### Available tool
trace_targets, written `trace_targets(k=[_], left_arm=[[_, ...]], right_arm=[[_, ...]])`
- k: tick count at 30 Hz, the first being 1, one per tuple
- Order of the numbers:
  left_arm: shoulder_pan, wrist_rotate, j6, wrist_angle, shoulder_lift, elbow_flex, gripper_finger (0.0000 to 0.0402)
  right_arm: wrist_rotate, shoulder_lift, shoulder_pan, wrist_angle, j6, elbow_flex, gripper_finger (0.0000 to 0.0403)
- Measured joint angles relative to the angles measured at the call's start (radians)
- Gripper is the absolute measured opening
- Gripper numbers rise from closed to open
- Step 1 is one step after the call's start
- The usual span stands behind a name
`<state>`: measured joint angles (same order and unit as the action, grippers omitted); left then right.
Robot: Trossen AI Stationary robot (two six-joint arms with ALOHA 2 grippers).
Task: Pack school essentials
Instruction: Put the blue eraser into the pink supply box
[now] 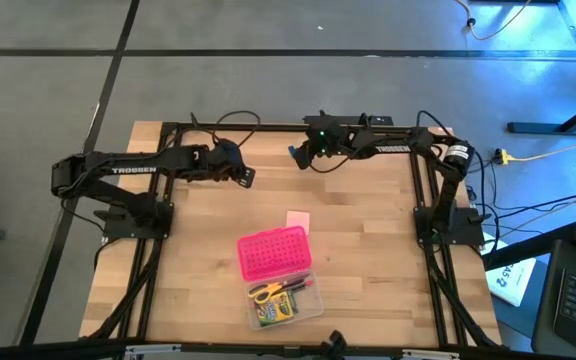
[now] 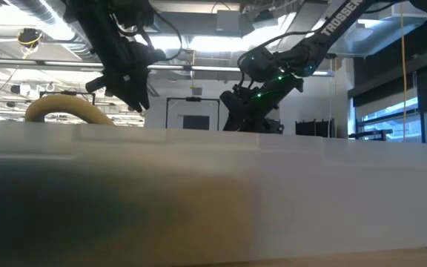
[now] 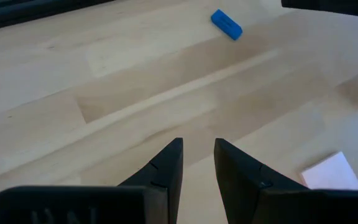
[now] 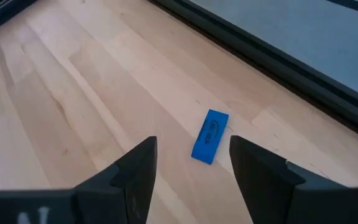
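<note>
One small blue piece (image 4: 211,136) is seen lying flat on the wooden table (image 1: 368,250) near its far edge, just ahead of the right gripper (image 4: 193,163), whose fingers stand parted with nothing between them and hang above the wood to either side of the piece. One pale pink square pad (image 1: 297,220) lies near the table's middle, and just beside it stands one bright pink dotted box (image 1: 273,252) joined to a clear half (image 1: 286,298). In that clear half one pair of yellow-handled scissors (image 1: 265,291) and one yellow-green crayon box (image 1: 274,311) are laid side by side, with a few thin pens or pencils (image 1: 299,285) that cannot be counted. The left gripper (image 3: 198,151) is held above bare wood at the far left of the table, its fingers only narrowly apart and empty. The table is of pale planks framed by black rails, on a grey floor. In the low view the near foreground is filled by a blurred pale mass, so the table top is hidden there; ceiling ducts and lights are seen beyond.
</note>
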<state>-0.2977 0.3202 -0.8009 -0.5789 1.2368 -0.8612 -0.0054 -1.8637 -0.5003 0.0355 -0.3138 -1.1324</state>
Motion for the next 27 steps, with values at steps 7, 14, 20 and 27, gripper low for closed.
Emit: trace_targets(k=[7, 14, 20, 27], left_arm=[[-0.005, 0.000, 0.000, 0.006, 0.000, 0.000, 0.0085], [-0.005, 0.002, 0.000, 0.006, 0.000, 0.000, 0.0085], [-0.005, 0.002, 0.000, 0.006, 0.000, 0.000, 0.0085], [-0.005, 0.007, 0.000, 0.006, 0.000, 0.000, 0.0085]], right_arm=[[-0.006, -0.043, 0.007, 0.046, 0.069, 0.000, 0.0204], [-0.007, -0.099, 0.014, 0.091, 0.144, 0.000, 0.0204], [0.011, -0.132, 0.013, 0.105, 0.185, 0.000, 0.0204], [0.012, -0.163, 0.015, 0.155, 0.138, 0.000, 0.0204]])
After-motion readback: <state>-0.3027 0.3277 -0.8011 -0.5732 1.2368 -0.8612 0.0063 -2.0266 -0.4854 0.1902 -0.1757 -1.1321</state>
